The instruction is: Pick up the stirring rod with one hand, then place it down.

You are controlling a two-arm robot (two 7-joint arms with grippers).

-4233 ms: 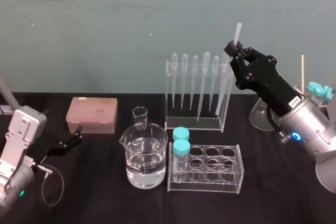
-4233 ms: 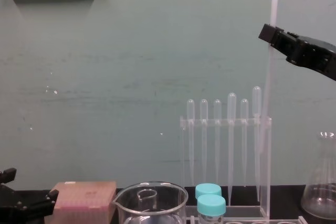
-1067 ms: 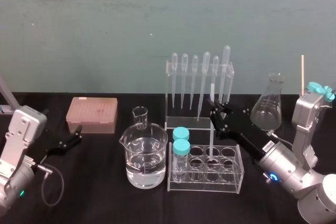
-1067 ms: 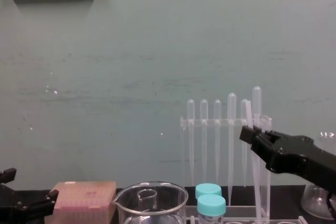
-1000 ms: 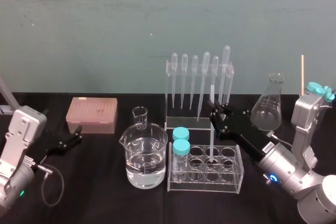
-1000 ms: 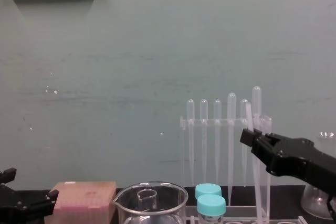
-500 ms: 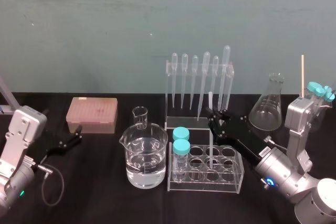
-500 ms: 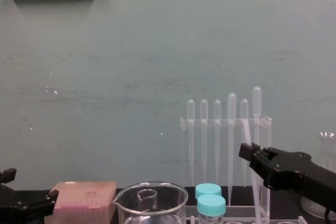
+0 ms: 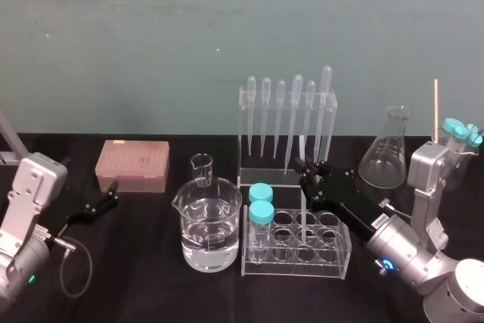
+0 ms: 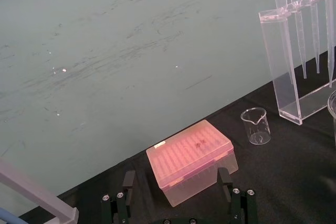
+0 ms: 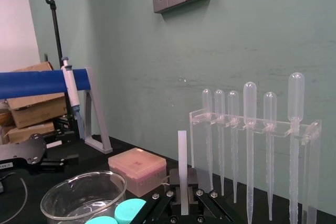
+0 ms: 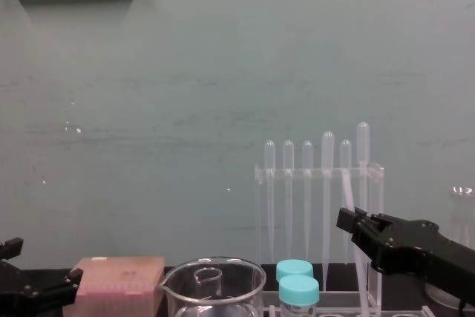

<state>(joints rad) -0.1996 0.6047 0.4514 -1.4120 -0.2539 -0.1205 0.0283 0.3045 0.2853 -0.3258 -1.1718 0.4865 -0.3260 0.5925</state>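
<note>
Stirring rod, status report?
Right end effector shut on stirring rod, near upright, tip at test tube rack. Left end effector parked, open. Pipette rack behind.

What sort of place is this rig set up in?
Probably a chemistry lab bench: a rack of pipettes, a beaker of clear liquid and a conical flask stand on it.

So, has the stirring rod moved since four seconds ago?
Yes. The stirring rod has come down and forward. Then its top stood above the pipette rack; now the right gripper holds it lower, its lower end at the test tube rack.
</note>
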